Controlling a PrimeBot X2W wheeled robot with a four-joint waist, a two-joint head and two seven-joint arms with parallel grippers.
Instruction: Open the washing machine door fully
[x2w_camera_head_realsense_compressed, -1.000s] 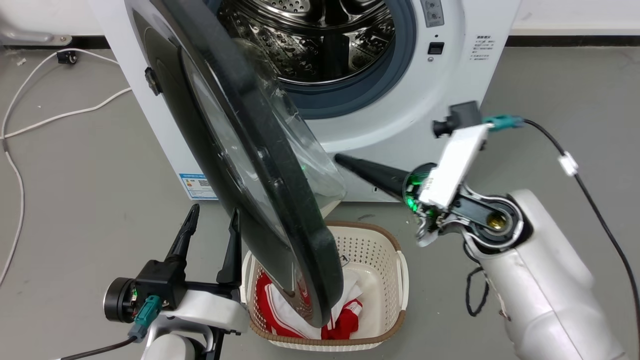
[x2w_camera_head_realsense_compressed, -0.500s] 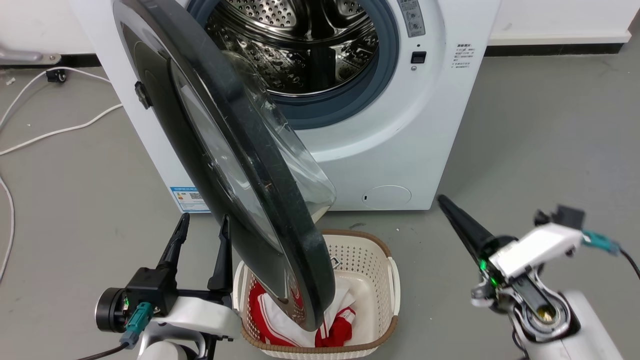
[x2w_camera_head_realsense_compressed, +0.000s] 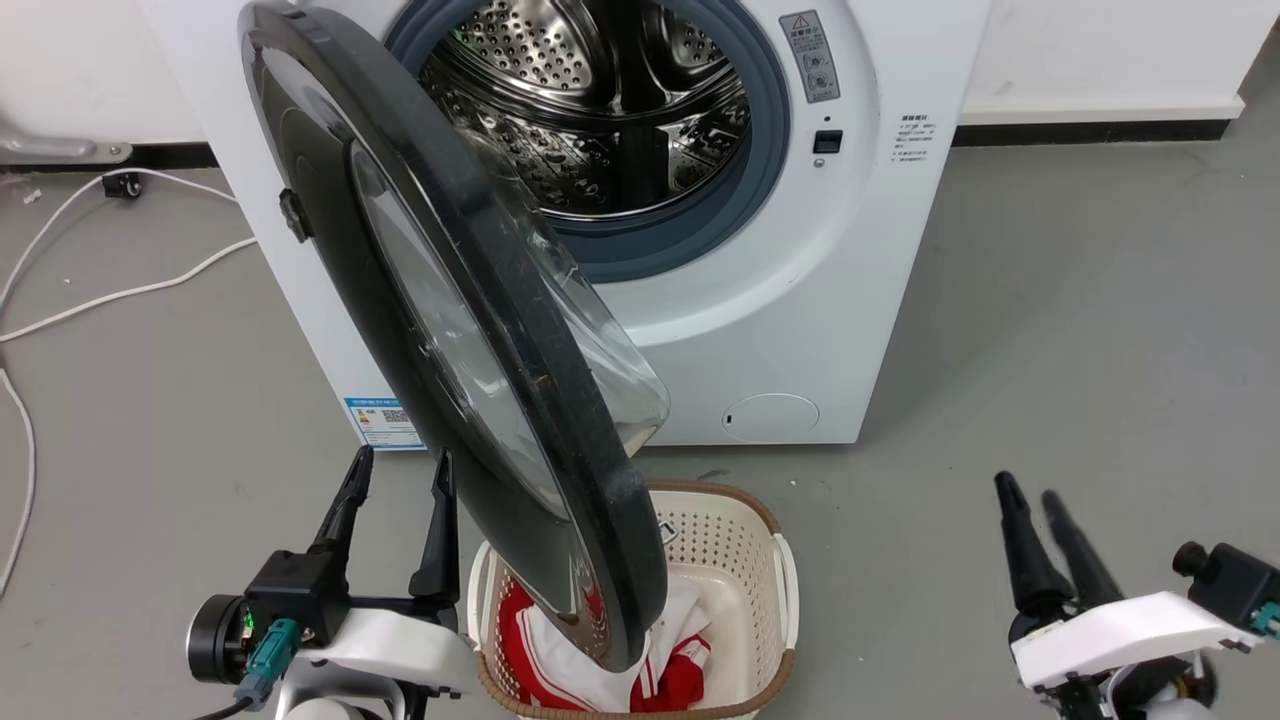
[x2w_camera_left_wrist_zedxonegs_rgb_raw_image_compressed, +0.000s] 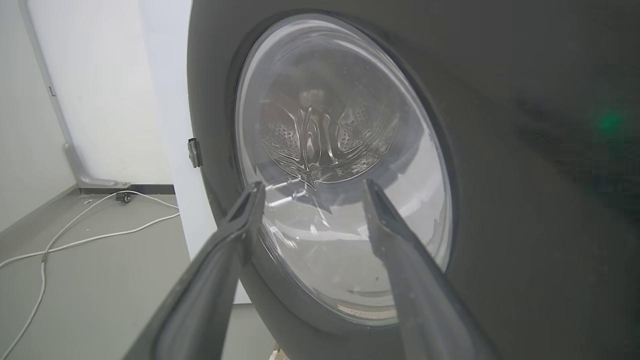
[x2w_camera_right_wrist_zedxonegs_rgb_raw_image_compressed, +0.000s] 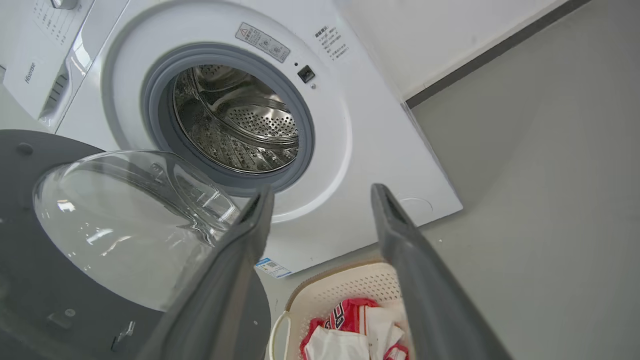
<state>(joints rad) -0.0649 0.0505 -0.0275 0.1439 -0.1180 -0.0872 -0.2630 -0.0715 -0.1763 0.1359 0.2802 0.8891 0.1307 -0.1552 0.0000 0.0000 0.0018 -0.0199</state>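
Standing swung out from the machine's front, the washing machine door (x2w_camera_head_realsense_compressed: 520, 330) hangs on its hinge at the left side of the opening. We see it nearly edge-on from our head camera. Its black rim runs from upper left down toward us, and the clear glass bowl bulges to the right, toward the drum (x2w_camera_head_realsense_compressed: 600, 130). The door's lower edge hangs above the near left part of a cream laundry basket (x2w_camera_head_realsense_compressed: 782, 580), which holds red and white clothing (x2w_camera_head_realsense_compressed: 685, 668).

Our left gripper (x2w_camera_head_realsense_compressed: 400, 458) sits just left of the door's outer face, its two fingers parted wide and holding nothing. In its wrist view the left gripper (x2w_camera_left_wrist_zedxonegs_rgb_raw_image_compressed: 312, 186) points at the glass centre of the door (x2w_camera_left_wrist_zedxonegs_rgb_raw_image_compressed: 525, 225); we cannot tell whether a fingertip touches it.

Our right gripper (x2w_camera_head_realsense_compressed: 1026, 490) is low on the right, well apart from the door, over bare grey floor (x2w_camera_head_realsense_compressed: 1100, 350). Its fingers are also spread and empty, as its wrist view shows (x2w_camera_right_wrist_zedxonegs_rgb_raw_image_compressed: 322, 190).

Behind the door, the white washing machine (x2w_camera_head_realsense_compressed: 860, 300) shows its blue-grey rubber ring (x2w_camera_head_realsense_compressed: 700, 230) and a small round flap (x2w_camera_head_realsense_compressed: 770, 415) low on its front. A white cable (x2w_camera_head_realsense_compressed: 120, 295) lies on the floor at far left.
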